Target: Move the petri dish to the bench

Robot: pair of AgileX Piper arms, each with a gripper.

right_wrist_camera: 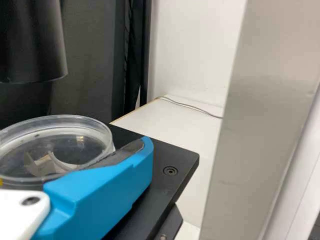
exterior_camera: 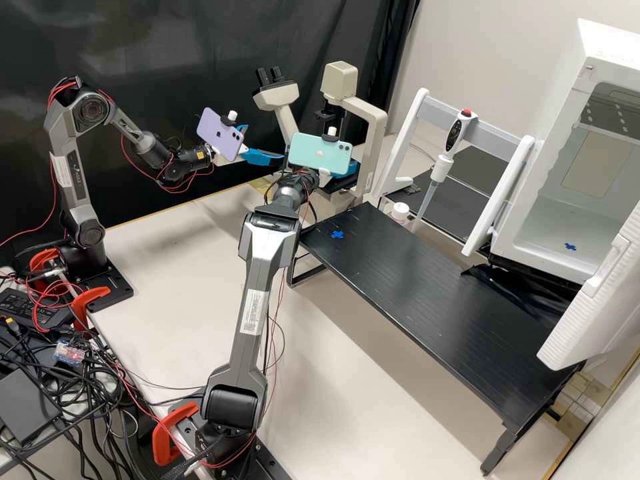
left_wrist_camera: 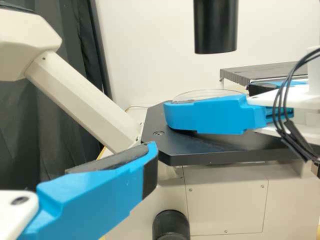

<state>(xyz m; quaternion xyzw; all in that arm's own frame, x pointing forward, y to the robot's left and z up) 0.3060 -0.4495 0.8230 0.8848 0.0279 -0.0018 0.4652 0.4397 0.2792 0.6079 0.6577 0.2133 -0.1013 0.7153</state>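
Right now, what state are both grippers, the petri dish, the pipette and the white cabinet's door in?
Left gripper: jaws open
Right gripper: at the dish, grip unclear
Petri dish: level, over the microscope stage
Pipette: tip down, slightly tilted
White cabinet's door: open

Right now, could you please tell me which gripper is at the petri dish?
The right gripper, by the mint phone, is at the petri dish; the left gripper, by the lilac phone, hangs apart.
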